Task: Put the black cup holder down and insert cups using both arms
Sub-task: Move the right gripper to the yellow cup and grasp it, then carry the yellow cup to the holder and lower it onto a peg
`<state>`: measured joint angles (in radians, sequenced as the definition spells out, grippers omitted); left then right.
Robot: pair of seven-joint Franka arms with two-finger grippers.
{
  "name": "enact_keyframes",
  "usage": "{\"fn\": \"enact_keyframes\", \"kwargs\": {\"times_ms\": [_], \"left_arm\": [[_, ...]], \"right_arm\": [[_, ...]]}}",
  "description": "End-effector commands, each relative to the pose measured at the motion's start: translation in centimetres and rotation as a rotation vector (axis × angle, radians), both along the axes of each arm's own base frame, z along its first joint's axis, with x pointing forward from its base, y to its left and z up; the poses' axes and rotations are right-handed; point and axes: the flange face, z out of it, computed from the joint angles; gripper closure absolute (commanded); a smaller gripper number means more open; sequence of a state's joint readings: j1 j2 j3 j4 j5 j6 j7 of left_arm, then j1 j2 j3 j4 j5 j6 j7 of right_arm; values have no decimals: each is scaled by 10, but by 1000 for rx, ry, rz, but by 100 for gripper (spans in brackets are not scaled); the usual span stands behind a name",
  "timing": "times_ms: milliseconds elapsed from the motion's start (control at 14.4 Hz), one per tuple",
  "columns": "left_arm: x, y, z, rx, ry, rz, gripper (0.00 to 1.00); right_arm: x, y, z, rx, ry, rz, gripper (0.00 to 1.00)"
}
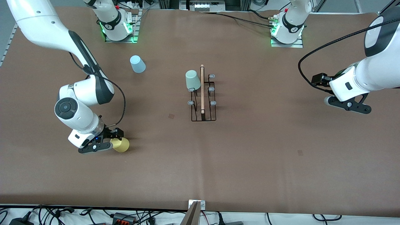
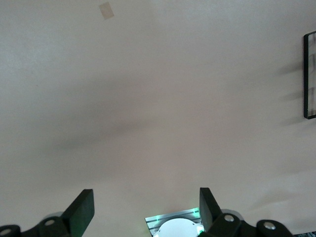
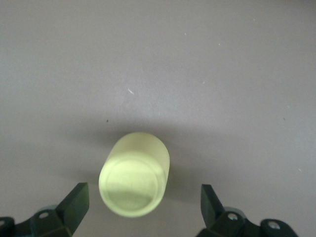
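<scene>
centrally: black cup holder (image 1: 203, 103) upright mid-table, wooden rod on top, open brown table (image 1: 250, 156) all around. mint green cup (image 1: 192, 80) upside down on a peg at the holder's end nearest the bases. light blue cup (image 1: 137, 64) upside down, toward the right arm's end, well apart from the holder. yellow cup (image 1: 120, 144) upside down, nearer the front camera, below the spread fingers of the right gripper (image 3: 143, 205), untouched. left gripper (image 2: 145, 207) spread, empty, waiting over bare table toward the left arm's end.
</scene>
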<state>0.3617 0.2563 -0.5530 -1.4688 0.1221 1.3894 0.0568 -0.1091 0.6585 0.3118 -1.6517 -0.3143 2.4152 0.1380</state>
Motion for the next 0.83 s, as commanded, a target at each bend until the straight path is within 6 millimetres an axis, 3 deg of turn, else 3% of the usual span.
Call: {"fn": "enact_keyframes", "kwargs": {"times_ms": [0,486,555,694,763], "left_arm": [[-2,-5,8,-10,-12,12,6],[-2,-4,7,-12,-9,14,1],[-3,-4,8,-11,-11,14,0],[-2,-4,7,-12,-9,14,0],[-3,-4,8,-11,-9,14,0]], "right_arm": [[8,-1,-8,80,-6,-34,0],[6,4,-23,97,4,-34,0],[8,2,-22,99,-5,-35,14],[7,5,-23,97,-3,-30,57],[7,2,-22,96,-3,-30,72]]}}
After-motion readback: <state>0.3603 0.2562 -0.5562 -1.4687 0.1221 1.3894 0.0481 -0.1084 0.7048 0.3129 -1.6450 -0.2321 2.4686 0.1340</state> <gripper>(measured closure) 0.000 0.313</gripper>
